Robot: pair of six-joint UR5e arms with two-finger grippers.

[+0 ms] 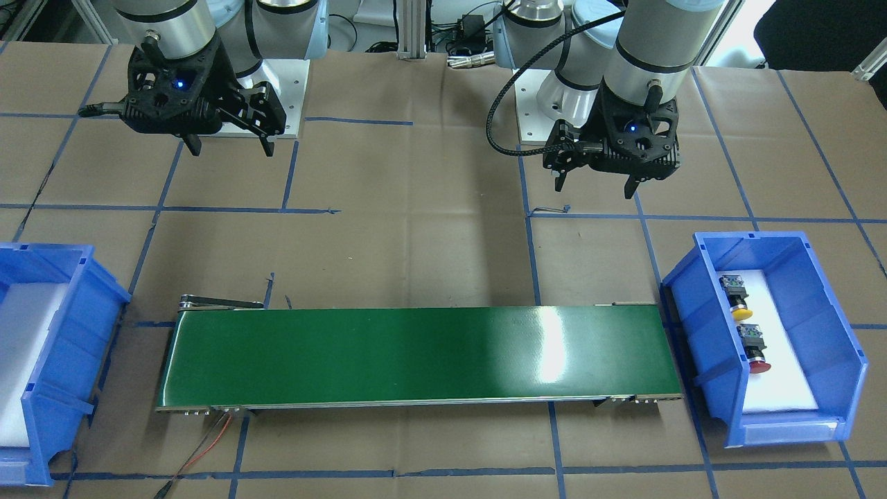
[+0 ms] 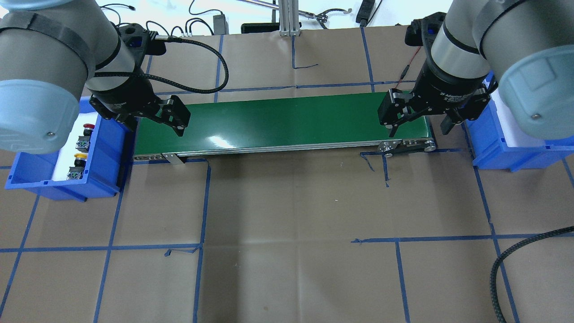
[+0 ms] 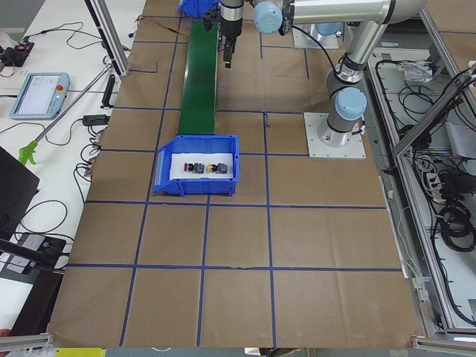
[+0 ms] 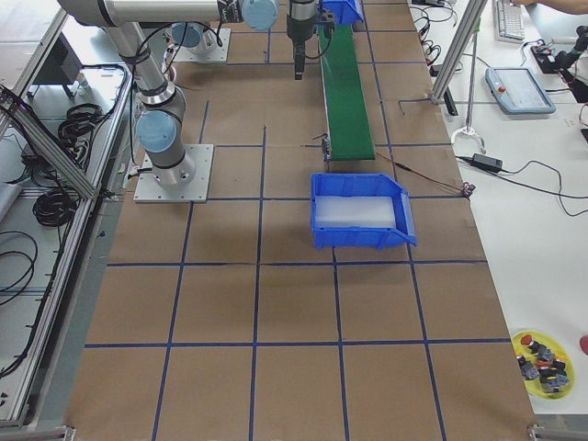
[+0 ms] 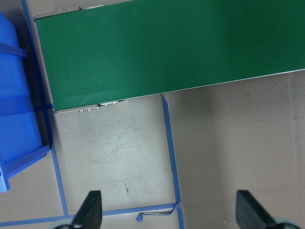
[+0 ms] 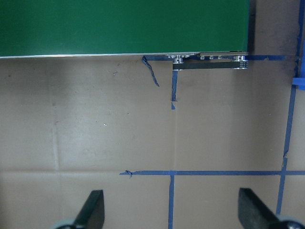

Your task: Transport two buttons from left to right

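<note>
Left gripper (image 1: 596,188), right gripper (image 1: 229,149): fingers spread, empty. Yellow button (image 1: 736,298), red button (image 1: 754,350) close together, lower right; neighbour may be knocked.

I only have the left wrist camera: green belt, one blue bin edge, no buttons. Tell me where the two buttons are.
Observer: Both sit in the blue bin at the left arm's end of the belt, on its white liner.
Operator: Give me their order.
Observer: The yellow button lies nearer the robot, the red button beyond it.
Operator: Report the right gripper.
Observer: The right gripper is open and holds nothing, hovering over the table near the belt's other end.
</note>
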